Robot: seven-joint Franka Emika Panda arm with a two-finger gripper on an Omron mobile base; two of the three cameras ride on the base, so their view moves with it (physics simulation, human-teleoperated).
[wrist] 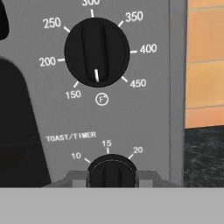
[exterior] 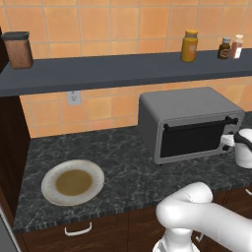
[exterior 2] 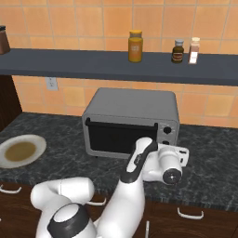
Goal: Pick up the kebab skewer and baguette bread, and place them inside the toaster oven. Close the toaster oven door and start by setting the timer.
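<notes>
The grey toaster oven [exterior: 189, 120] [exterior 2: 130, 118] stands on the dark counter with its door [exterior: 197, 140] [exterior 2: 122, 137] closed. My gripper [wrist: 112, 178] is at the control panel on the oven's right side, shut on the toast/timer knob [wrist: 112, 168], with a finger [wrist: 76, 178] against each side of it. Above it sits the temperature knob [wrist: 96, 51], its mark pointing down. In the base views the white hand [exterior 2: 167, 162] [exterior: 241, 145] reaches to that panel. The kebab skewer and baguette bread are out of view.
A round plate [exterior: 73, 183] [exterior 2: 18, 151] with a brown centre lies on the counter to the left. A dark shelf [exterior: 123, 71] above the oven holds a yellow jar [exterior 2: 135, 45], two small bottles and a brown canister [exterior: 18, 49].
</notes>
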